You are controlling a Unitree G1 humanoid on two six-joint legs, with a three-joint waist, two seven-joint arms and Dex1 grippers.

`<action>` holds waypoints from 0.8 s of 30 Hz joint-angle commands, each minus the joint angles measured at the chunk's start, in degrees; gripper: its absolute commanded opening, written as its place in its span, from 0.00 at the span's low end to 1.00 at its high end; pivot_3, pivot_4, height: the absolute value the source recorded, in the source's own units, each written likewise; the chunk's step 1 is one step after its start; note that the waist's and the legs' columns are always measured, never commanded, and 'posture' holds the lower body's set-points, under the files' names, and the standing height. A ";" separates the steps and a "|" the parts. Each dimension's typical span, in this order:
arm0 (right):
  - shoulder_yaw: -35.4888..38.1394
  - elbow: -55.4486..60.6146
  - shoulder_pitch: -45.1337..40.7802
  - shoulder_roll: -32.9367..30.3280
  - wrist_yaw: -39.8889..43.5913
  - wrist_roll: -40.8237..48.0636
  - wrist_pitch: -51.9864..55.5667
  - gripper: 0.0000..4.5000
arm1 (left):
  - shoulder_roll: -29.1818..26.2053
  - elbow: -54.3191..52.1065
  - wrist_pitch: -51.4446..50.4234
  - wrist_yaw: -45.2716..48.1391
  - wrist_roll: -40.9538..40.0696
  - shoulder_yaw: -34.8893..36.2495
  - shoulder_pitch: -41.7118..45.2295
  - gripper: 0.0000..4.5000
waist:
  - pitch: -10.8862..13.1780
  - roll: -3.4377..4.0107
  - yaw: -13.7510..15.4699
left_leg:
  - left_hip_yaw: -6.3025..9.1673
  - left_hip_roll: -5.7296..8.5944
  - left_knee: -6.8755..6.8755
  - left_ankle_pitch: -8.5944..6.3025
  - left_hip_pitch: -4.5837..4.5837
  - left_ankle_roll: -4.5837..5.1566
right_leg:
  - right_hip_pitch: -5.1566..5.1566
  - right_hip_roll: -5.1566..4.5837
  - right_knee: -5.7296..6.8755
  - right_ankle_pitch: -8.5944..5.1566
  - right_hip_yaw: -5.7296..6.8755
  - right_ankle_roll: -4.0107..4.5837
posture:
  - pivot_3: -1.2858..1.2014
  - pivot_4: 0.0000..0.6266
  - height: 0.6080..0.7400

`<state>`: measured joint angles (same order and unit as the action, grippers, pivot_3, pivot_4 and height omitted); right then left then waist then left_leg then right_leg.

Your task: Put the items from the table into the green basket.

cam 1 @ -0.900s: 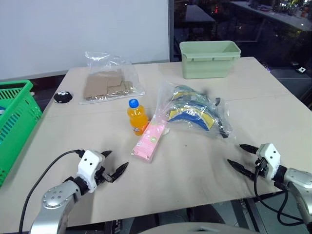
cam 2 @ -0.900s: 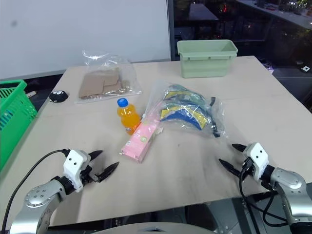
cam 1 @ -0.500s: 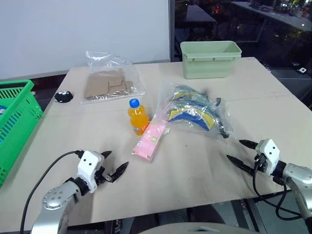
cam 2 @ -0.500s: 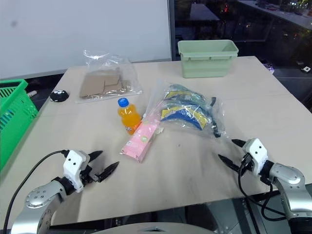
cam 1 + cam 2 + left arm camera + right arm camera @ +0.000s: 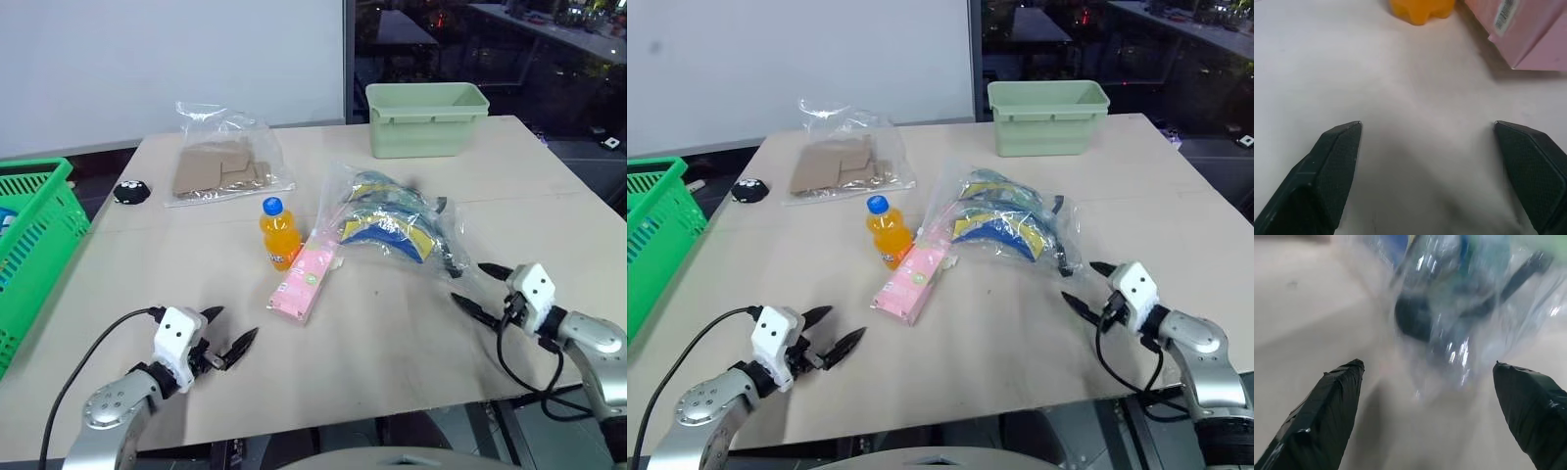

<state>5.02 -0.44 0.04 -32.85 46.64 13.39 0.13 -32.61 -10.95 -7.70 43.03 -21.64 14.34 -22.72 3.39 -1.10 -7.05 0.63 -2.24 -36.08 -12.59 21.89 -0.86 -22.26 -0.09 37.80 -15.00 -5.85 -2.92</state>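
I am holding the right pincer [image 5: 1084,286] spread wide and empty, nosing at the clear bag [image 5: 1004,223], left pincer [image 5: 231,328] gaping at seven o'clock on the worktop [image 5: 392,343], bottle [image 5: 278,235] standing centre

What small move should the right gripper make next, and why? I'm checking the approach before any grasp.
Probably ease the right gripper forward onto the near edge of the clear bag of blue and yellow packs. Its jaws are open, it is empty, and it points at that bag, which lies just ahead on the table.
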 commanded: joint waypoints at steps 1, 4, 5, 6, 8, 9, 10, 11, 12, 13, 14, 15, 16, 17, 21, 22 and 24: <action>-4.51 1.99 -7.58 0.87 -3.73 -6.42 -0.13 1.00 | -4.19 -6.84 -1.91 7.69 -9.71 5.38 1.23 0.99 | 0.05 -0.15 -0.01 | -0.03 -0.02 -0.02 0.01 0.03 0.01 | -0.10 0.02 0.10 0.00 -0.03 0.00 | 0.51 0.02 1.00; -9.25 -3.78 -13.55 1.41 -8.14 -14.91 -2.11 1.00 | -8.50 -9.77 -2.78 13.41 -13.52 8.14 1.23 0.99 | 0.00 -0.18 0.38 | -0.12 -0.04 -0.06 0.03 0.20 0.03 | -0.34 0.00 0.14 0.02 -0.01 0.01 | 0.51 0.01 1.00; -10.66 -6.08 -15.43 1.88 -9.14 -16.89 -3.58 1.00 | -9.92 -10.48 -3.03 14.77 -14.40 9.36 1.30 0.99 | 0.00 -0.17 0.50 | -0.12 -0.04 -0.06 0.03 0.25 0.03 | -0.35 -0.01 0.11 0.02 -0.01 0.01 | 0.52 0.01 1.00; -11.62 -7.95 -16.91 2.39 -10.04 -18.20 -4.50 1.00 | -10.88 -10.93 -3.13 15.69 -15.05 10.36 1.41 0.99 | -0.01 -0.19 0.54 | -0.15 -0.03 -0.05 0.03 0.30 0.04 | -0.36 -0.02 0.10 0.02 -0.02 0.01 | 0.52 0.01 1.00; -13.90 -12.13 -20.43 3.20 -11.71 -21.41 -5.14 1.00 | -12.94 -11.85 -4.18 17.50 -16.65 12.77 1.28 0.99 | -0.04 -0.22 0.60 | -0.14 -0.02 -0.05 0.03 0.41 0.04 | -0.44 -0.01 0.10 0.02 -0.02 0.02 | 0.52 0.00 1.00; -14.81 -13.94 -22.03 3.74 -12.13 -22.41 -5.20 1.00 | -13.75 -12.24 -4.49 18.33 -17.06 13.76 1.08 0.99 | -0.07 -0.29 0.60 | -0.15 -0.02 -0.05 0.03 0.41 0.05 | -0.45 0.00 0.10 0.03 -0.02 0.02 | 0.53 0.00 1.00; -15.40 -15.26 -23.40 4.35 -12.77 -23.20 -4.34 1.00 | -14.35 -12.60 -4.84 18.88 -17.41 14.66 0.86 0.99 | -0.09 -0.31 0.68 | -0.13 -0.02 -0.05 0.03 0.42 0.05 | -0.46 0.01 0.11 0.03 -0.02 0.01 | 0.53 0.00 1.00; -15.60 -16.31 -24.62 4.98 -14.03 -24.18 -2.74 1.00 | -14.72 -12.87 -5.04 19.06 -17.50 15.33 0.73 0.99 | -0.10 -0.33 0.69 | -0.12 -0.03 -0.05 0.03 0.42 0.05 | -0.45 0.01 0.11 0.03 -0.02 0.01 | 0.53 0.00 1.00; -15.68 -17.45 -25.88 5.71 -14.85 -24.61 -1.68 1.00 | -15.01 -13.20 -5.28 19.19 -17.52 16.03 0.59 0.99 | -0.12 -0.36 0.68 | -0.13 -0.03 -0.05 0.03 0.42 0.05 | -0.45 0.01 0.11 0.03 -0.02 0.01 | 0.54 0.00 1.00; -15.68 -18.14 -26.76 6.35 -15.16 -24.64 -0.54 1.00 | -15.15 -13.52 -5.43 19.11 -17.51 16.60 0.52 0.99 | -0.14 -0.39 0.68 | -0.13 -0.03 -0.06 0.04 0.41 0.06 | -0.44 0.02 0.12 0.03 -0.02 0.01 | 0.54 0.00 1.00; -15.53 -18.57 -27.40 7.03 -15.01 -24.24 0.62 1.00 | -15.16 -13.84 -5.54 18.87 -17.47 17.07 0.59 0.99 | -0.16 -0.42 0.72 | -0.13 -0.03 -0.08 0.04 0.38 0.06 | -0.43 0.02 0.16 0.04 -0.02 0.00 | 0.54 0.00 1.00; -15.01 -18.58 -27.78 7.92 -14.68 -23.18 2.22 1.00 | -15.07 -14.18 -5.70 18.64 -17.50 17.50 0.69 0.99 | -0.18 -0.45 0.87 | -0.12 -0.04 -0.11 0.04 0.36 0.06 | -0.41 0.02 0.18 0.04 -0.02 0.00 | 0.54 0.00 1.00; -14.14 -18.08 -28.09 9.01 -13.67 -21.13 4.97 0.94 | -14.96 -14.52 -5.76 18.34 -17.36 17.83 0.78 1.00 | -0.22 -0.53 0.98 | -0.12 -0.04 -0.13 0.04 0.28 0.06 | -0.32 0.02 0.19 0.04 -0.02 0.00 | 0.54 0.00 1.00; -13.25 -17.46 -28.25 9.87 -12.85 -19.32 7.61 0.88 | -14.79 -14.93 -5.94 18.03 -17.40 18.13 0.81 1.00 | -0.29 -0.63 1.10 | -0.13 -0.04 -0.13 0.04 0.20 0.06 | -0.25 0.02 0.19 0.04 -0.03 0.00 | 0.54 0.00 1.00; -12.37 -16.45 -28.20 10.26 -11.07 -17.17 10.23 0.52 | -14.12 -16.29 -6.39 17.19 -17.28 18.39 0.66 1.00 | -0.37 -0.72 1.69 | -0.15 -0.07 -0.13 0.04 0.05 0.06 | -0.12 0.03 0.21 0.04 -0.04 0.00 | 0.55 0.00 1.00; -12.26 -16.20 -28.04 10.18 -10.66 -16.80 10.61 0.41 | -13.93 -16.70 -6.74 16.95 -17.46 18.31 0.51 1.00 | -0.38 -0.73 1.70 | -0.15 -0.07 -0.13 0.04 0.06 0.06 | -0.12 0.03 0.20 0.04 -0.04 0.00 | 0.55 0.00 1.00; -11.96 -15.48 -27.62 10.11 -9.85 -15.85 10.87 0.28 | -13.67 -17.36 -7.14 16.66 -17.47 18.12 0.35 1.00 | -0.40 -0.77 1.67 | -0.15 -0.10 -0.13 0.04 0.06 0.06 | -0.13 0.06 0.20 0.04 -0.04 0.00 | 0.55 0.00 1.00</action>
<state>-6.77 -17.19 -27.53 -22.77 35.54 -3.62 10.25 -46.45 -26.31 -14.74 60.12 -38.41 31.16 -22.63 2.98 -1.86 -5.39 0.46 -2.34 -36.20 -12.55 21.95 -0.80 -22.40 -0.03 38.00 -14.96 -5.91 -2.91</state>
